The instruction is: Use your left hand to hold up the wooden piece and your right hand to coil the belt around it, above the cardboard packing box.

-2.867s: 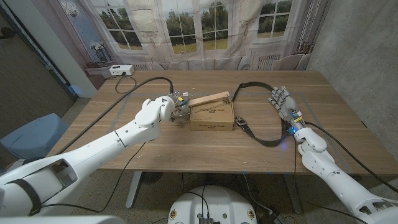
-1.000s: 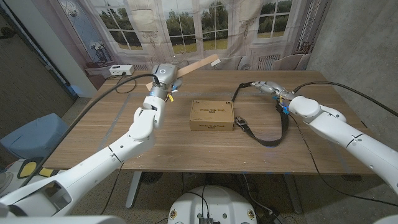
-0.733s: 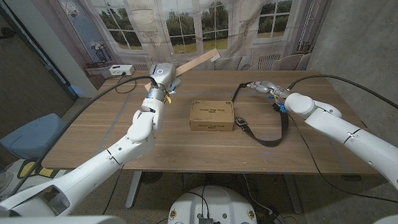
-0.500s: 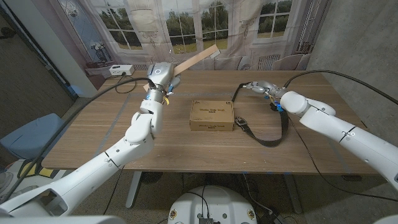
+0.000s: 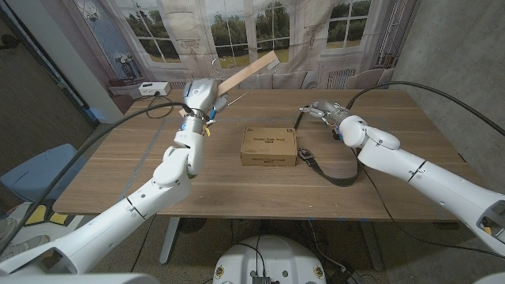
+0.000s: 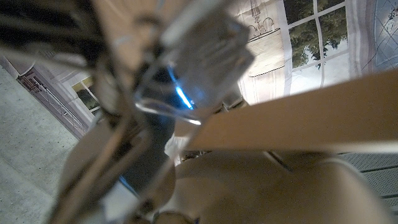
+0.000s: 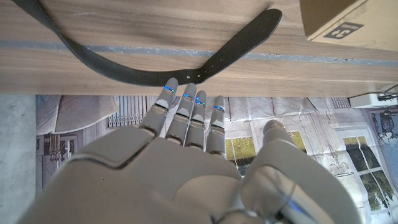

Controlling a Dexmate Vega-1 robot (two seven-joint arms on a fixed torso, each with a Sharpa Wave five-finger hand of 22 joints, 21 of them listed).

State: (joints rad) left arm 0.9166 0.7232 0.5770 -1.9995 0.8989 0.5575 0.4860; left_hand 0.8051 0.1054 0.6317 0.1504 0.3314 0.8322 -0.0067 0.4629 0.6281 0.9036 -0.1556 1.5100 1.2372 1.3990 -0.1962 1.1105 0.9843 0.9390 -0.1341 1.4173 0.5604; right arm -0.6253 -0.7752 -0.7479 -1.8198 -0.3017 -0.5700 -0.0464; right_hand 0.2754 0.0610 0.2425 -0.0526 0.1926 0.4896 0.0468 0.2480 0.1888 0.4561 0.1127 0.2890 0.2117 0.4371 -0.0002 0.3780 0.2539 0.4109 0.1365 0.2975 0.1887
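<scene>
Above the table's far left, our left hand (image 5: 203, 96) is gripping the raised wooden piece (image 5: 248, 69); we are bringing our empty, straight-fingered right hand (image 5: 321, 110) toward the belt (image 5: 345, 177) end.

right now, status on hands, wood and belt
Left hand holds wooden piece raised, left of cardboard box. Right hand open, fingers at belt end. Belt on table, uncoiled.
</scene>
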